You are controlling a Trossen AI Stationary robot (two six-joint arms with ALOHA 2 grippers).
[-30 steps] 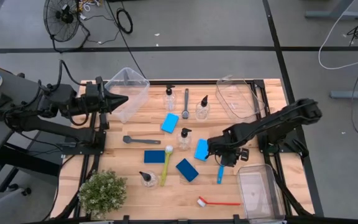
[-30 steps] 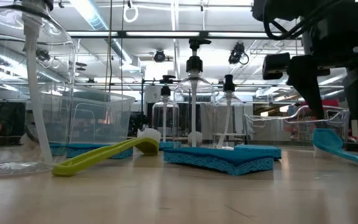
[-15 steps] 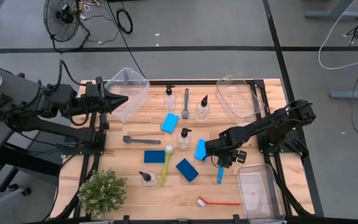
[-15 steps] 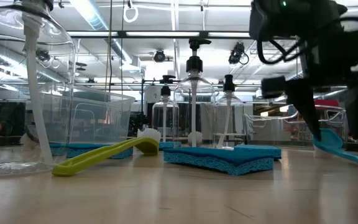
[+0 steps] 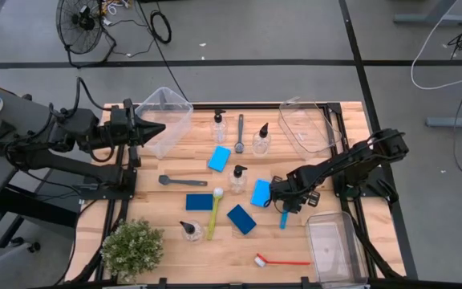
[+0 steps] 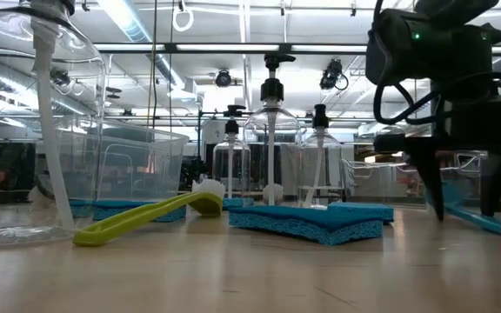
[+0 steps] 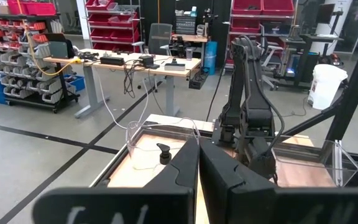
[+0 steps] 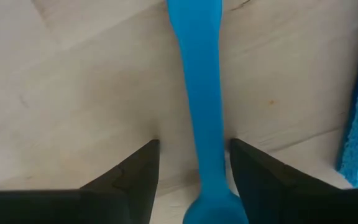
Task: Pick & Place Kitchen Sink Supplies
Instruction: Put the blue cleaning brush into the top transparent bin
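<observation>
Your right gripper (image 8: 194,163) sits low over the blue brush (image 8: 199,93), its jaws open with one finger on each side of the slim handle and not yet touching it. The brush lies flat on the worktop (image 5: 167,241) toward the right side, between a blue sponge (image 5: 260,193) on its left and the clear bin (image 5: 337,249) at the near right corner.

To do this pickup well, get the handle centred in the gap before you close; in the right wrist view it looks closer to the right finger. Bring the fingertips right down to the wood, since the handle is thin and flat and a high grip would probably slip over it. Close gently and squarely across the handle's width. Watch the sponge just beside the brush: a sideways drift could nudge it or catch its edge.

Lift straight up once the grip feels firm, because a long brush held near one end may swing.

Your left gripper (image 7: 199,163) waits with jaws closed and empty, raised at the far left edge beside another clear bin (image 5: 165,119).
</observation>
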